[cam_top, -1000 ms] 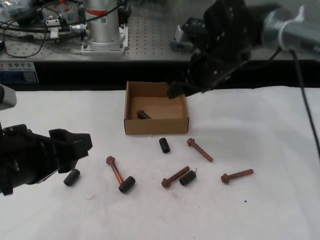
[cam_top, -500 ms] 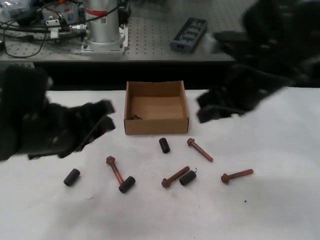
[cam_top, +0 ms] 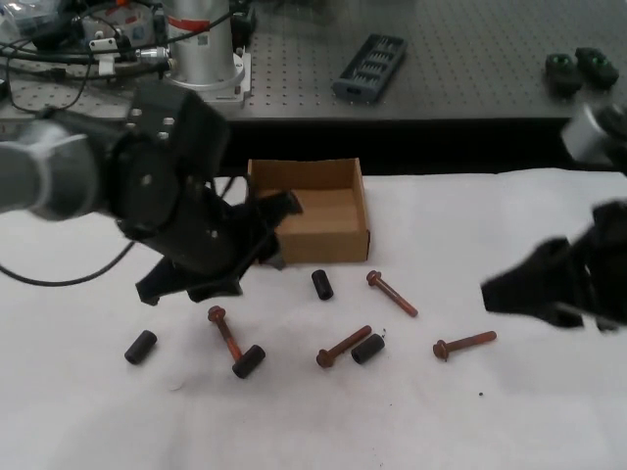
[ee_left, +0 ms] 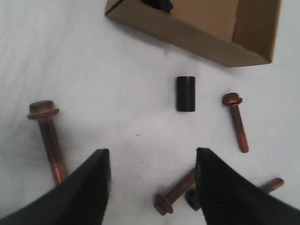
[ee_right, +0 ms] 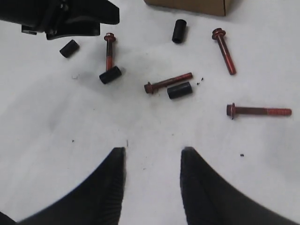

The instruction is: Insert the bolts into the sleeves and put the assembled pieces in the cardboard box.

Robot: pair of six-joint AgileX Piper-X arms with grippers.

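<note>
step (judged): picking up the next bolt-and-sleeve pair; nothing is gripped yet.
left hand point(ee_left: 151, 155): fingers spread and empty, low over the counter point(cam_top: 549, 411) just in front of the cardboard box point(ee_left: 197, 44).
right hand point(ee_right: 153, 151): fingers spread and empty, well apart from the box, out beyond its front right corner.
sleeve point(ee_left: 185, 93): lies loose just in front of the box. A bolt point(ee_left: 236, 121) lies beside it, not touching.
stock: four bolts and four sleeves lie scattered in front of the box.
technique (judged): close on the sleeve across its round wall, leaving both bore ends free. Take the bolt near its head so the shank stays bare. Line the two up along one axis before pushing, because a tilted entry could jam.
left wrist view adds: a dark piece point(ee_left: 157, 3) inside the box against its wall. In the high view the left arm point(cam_top: 167, 196) covers that corner.
high view adds: how both arms stand relative to the box.
</note>
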